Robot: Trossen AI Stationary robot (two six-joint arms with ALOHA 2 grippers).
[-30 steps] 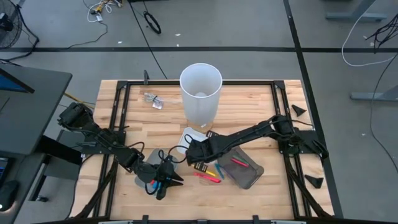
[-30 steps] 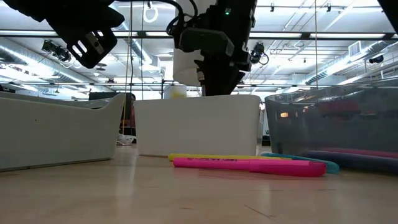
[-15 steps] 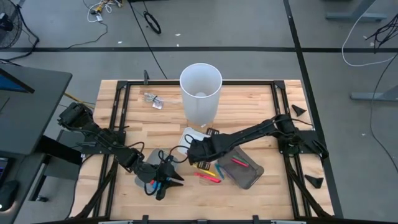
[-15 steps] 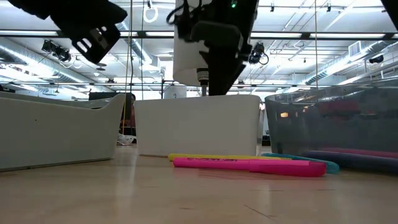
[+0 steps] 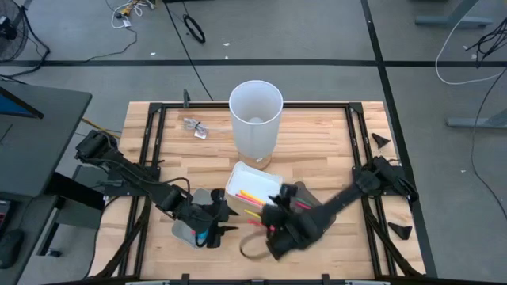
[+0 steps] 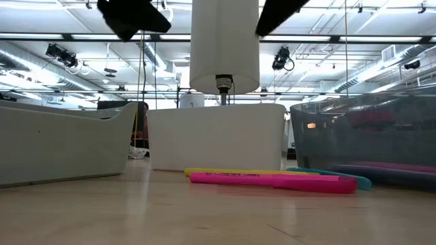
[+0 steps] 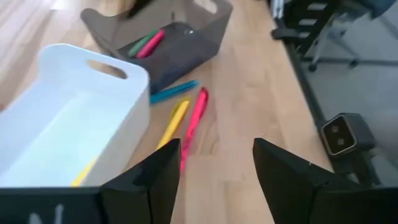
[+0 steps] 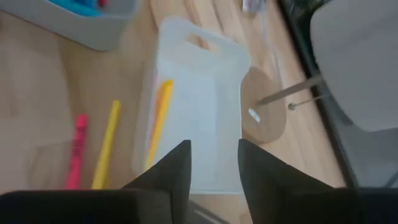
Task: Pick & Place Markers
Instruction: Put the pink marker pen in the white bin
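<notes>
Pink, yellow and blue markers lie flat on the table between the white tray and the dark grey tray. Another yellow marker lies in the white tray. Green and pink markers lie in the dark tray. Blue and red ones lie in the light grey tray. My left gripper is open and empty above the light grey tray, pointing toward the table's right. My right gripper is open and empty, high over the white tray's right end.
A tall white lamp on a thin post with a round wooden base stands behind the white tray. A black frame runs around the table top. A small clear bag lies at the far left.
My right arm has risen to the top edge of the low view and swung from over the white tray toward the table's near edge, uncovering the tray and the yellow marker in it. My left gripper has also risen a little. The markers on the table have not moved.
</notes>
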